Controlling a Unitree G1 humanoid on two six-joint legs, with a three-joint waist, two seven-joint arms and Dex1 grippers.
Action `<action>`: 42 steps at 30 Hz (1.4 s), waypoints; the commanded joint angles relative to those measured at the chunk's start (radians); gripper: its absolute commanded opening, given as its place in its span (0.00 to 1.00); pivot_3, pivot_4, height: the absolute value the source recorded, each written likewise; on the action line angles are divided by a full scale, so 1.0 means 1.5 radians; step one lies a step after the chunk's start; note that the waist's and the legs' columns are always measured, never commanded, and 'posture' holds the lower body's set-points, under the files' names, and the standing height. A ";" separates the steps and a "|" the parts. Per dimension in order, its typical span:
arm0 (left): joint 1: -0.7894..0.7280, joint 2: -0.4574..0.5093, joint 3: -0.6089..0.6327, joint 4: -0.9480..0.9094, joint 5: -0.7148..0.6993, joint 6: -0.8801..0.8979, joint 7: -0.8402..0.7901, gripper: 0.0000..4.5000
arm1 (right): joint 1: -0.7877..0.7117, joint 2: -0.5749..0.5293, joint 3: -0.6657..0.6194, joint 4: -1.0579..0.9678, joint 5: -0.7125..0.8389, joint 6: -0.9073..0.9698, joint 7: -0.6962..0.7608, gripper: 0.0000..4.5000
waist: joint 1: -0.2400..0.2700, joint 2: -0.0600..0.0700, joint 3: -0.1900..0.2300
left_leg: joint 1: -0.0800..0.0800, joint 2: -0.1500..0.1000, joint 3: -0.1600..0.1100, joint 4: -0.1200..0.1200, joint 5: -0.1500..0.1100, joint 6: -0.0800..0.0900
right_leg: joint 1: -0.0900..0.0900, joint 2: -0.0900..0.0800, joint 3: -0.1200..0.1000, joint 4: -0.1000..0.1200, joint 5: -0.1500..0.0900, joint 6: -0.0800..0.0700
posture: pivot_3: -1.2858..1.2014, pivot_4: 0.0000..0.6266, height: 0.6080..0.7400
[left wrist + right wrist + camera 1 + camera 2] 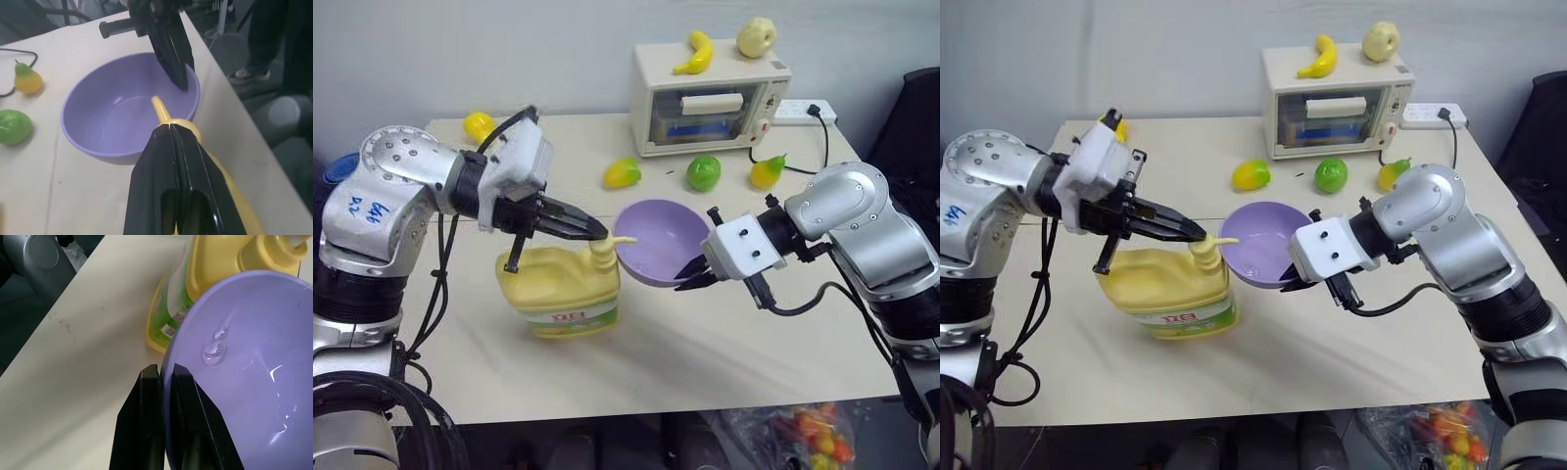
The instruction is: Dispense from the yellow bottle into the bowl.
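On the table point(705, 362) in front of me, the yellow bottle point(563, 289) stands upright at centre-left, and its pump top point(604, 245) points its spout sideways toward my right, over the near edge of the bowl point(656, 235). My left gripper point(592, 232) has its 2 fingers pressed together and lies nearly level right on top of that pump, aimed along the same line as the spout. The pump sits directly beneath my closed fingertips, and the coming move, as I judge it, is for my left gripper to open and draw back.

My right gripper point(1290, 282) is clamped on the bowl's rim, 1 finger inside and 1 outside, holding it tipped toward the bottle so the spout hangs above its hollow. A small clear blob point(215, 347) already lies inside the bowl.

Farther back stand a toy oven point(705, 98) with a banana point(695, 51) and an apple point(756, 37) on top, plus 4 small toy fruits, all well apart from both arms. Nothing blocks the way back.
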 commanded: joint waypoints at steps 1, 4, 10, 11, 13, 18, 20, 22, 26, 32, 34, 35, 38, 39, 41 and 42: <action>-0.042 0.033 0.069 -0.021 -0.082 0.084 -0.003 0.05 | 0.004 -0.010 -0.020 -0.010 0.014 -0.003 0.018 0.00 | -0.001 0.000 0.000 | -0.004 0.000 0.000 0.001 0.000 0.000 | -0.003 0.000 0.000 0.001 0.000 0.000 | 0.52 0.24 1.00; -0.047 0.068 0.102 -0.038 -0.131 0.135 -0.013 0.19 | 0.011 -0.015 -0.026 -0.009 0.016 -0.002 0.015 0.00 | -0.002 0.000 0.000 | -0.005 0.000 0.000 0.001 0.000 -0.001 | -0.005 0.000 0.000 0.001 0.000 0.000 | 0.52 0.24 1.00; 0.063 0.194 0.216 -0.080 -0.185 0.199 -0.031 0.55 | 0.077 -0.042 -0.059 0.007 0.014 0.004 -0.017 0.00 | -0.001 0.000 0.000 | -0.005 0.000 -0.001 0.001 0.000 -0.001 | -0.004 -0.001 -0.001 0.000 0.000 0.000 | 0.52 0.24 1.00; 0.099 0.213 0.241 -0.091 -0.186 0.199 -0.034 0.63 | 0.095 -0.044 -0.063 0.015 0.005 -0.005 -0.026 0.00 | -0.001 0.000 0.000 | -0.005 0.000 -0.001 0.001 0.000 -0.001 | -0.004 -0.001 -0.001 0.000 0.000 0.000 | 0.52 0.24 1.00; 0.164 0.236 0.294 -0.105 -0.189 0.203 -0.023 0.76 | 0.128 -0.043 -0.067 0.034 -0.013 -0.023 -0.049 0.00 | 0.000 -0.001 0.001 | -0.005 0.000 -0.001 0.001 0.000 -0.001 | -0.004 -0.001 -0.001 0.000 0.000 0.000 | 0.52 0.24 1.00; 0.311 0.253 0.414 -0.136 -0.170 0.197 -0.007 0.99 | 0.185 -0.012 -0.060 0.116 -0.078 -0.093 -0.127 0.00 | 0.001 -0.001 0.001 | -0.005 0.000 -0.001 0.001 0.000 -0.001 | -0.004 -0.001 0.000 0.000 0.000 0.000 | 0.52 0.24 1.00; 0.348 0.252 0.447 -0.141 -0.165 0.191 0.005 0.99 | 0.193 0.006 -0.054 0.160 -0.106 -0.121 -0.158 0.00 | 0.000 -0.001 0.001 | -0.004 0.000 -0.001 0.001 0.000 -0.001 | -0.004 -0.001 0.000 0.000 0.000 0.000 | 0.52 0.24 1.00; 0.368 0.252 0.472 -0.142 -0.175 0.197 0.014 0.99 | 0.196 0.021 -0.048 0.201 -0.132 -0.152 -0.183 0.00 | 0.000 -0.001 0.001 | -0.004 0.000 -0.001 0.001 0.000 -0.001 | -0.004 -0.001 0.000 0.001 0.000 0.000 | 0.52 0.24 1.00; 0.390 0.251 0.498 -0.146 -0.179 0.193 0.037 0.99 | 0.192 0.046 -0.040 0.279 -0.177 -0.218 -0.218 0.00 | -0.001 -0.001 0.001 | -0.004 0.000 0.000 0.001 0.000 -0.001 | -0.004 -0.001 0.000 0.000 0.000 0.000 | 0.52 0.24 1.00; 0.426 0.243 0.515 -0.159 -0.175 0.163 0.053 1.00 | 0.185 0.062 -0.042 0.332 -0.183 -0.245 -0.220 0.19 | -0.001 -0.001 0.001 | -0.004 0.000 0.000 0.001 0.000 -0.001 | -0.004 -0.001 0.000 0.001 0.000 0.000 | 0.52 0.24 1.00; 0.434 0.243 0.517 -0.156 -0.178 0.159 0.055 1.00 | 0.185 0.064 -0.045 0.338 -0.180 -0.243 -0.217 0.33 | -0.001 -0.001 0.001 | -0.004 0.000 0.000 0.001 0.000 -0.001 | -0.004 -0.001 0.000 0.001 0.000 0.000 | 0.52 0.24 1.00; 0.438 0.243 0.518 -0.154 -0.178 0.156 0.055 1.00 | 0.187 0.066 -0.048 0.339 -0.176 -0.237 -0.216 0.41 | -0.001 -0.001 0.001 | -0.004 0.000 0.000 0.001 0.000 -0.001 | -0.004 -0.001 0.000 0.001 0.000 0.000 | 0.52 0.24 1.00; 0.453 0.241 0.522 -0.143 -0.173 0.146 0.054 1.00 | 0.192 0.066 -0.061 0.331 -0.162 -0.219 -0.216 0.64 | -0.001 -0.001 0.001 | -0.004 0.000 0.000 0.001 0.000 -0.001 | -0.004 0.000 0.000 0.001 0.000 0.000 | 0.52 0.24 1.00; 0.465 0.240 0.525 -0.135 -0.164 0.138 0.050 1.00 | 0.196 0.054 -0.076 0.312 -0.142 -0.203 -0.205 0.71 | -0.001 -0.001 0.001 | -0.004 0.000 0.000 0.001 0.000 -0.001 | -0.004 0.000 0.000 0.001 0.000 0.000 | 0.52 0.24 1.00; 0.484 0.238 0.532 -0.125 -0.155 0.128 0.046 1.00 | 0.204 0.035 -0.102 0.280 -0.108 -0.172 -0.188 0.86 | -0.001 -0.001 0.001 | -0.004 0.000 0.000 0.001 0.000 -0.001 | -0.004 0.000 0.000 0.001 0.000 0.000 | 0.52 0.24 1.00; 0.501 0.236 0.544 -0.119 -0.151 0.128 0.041 1.00 | 0.207 0.015 -0.133 0.257 -0.070 -0.131 -0.169 0.94 | 0.000 0.000 0.001 | -0.004 0.000 0.000 0.001 0.000 -0.001 | -0.004 -0.001 0.000 0.000 0.000 0.000 | 0.52 0.24 1.00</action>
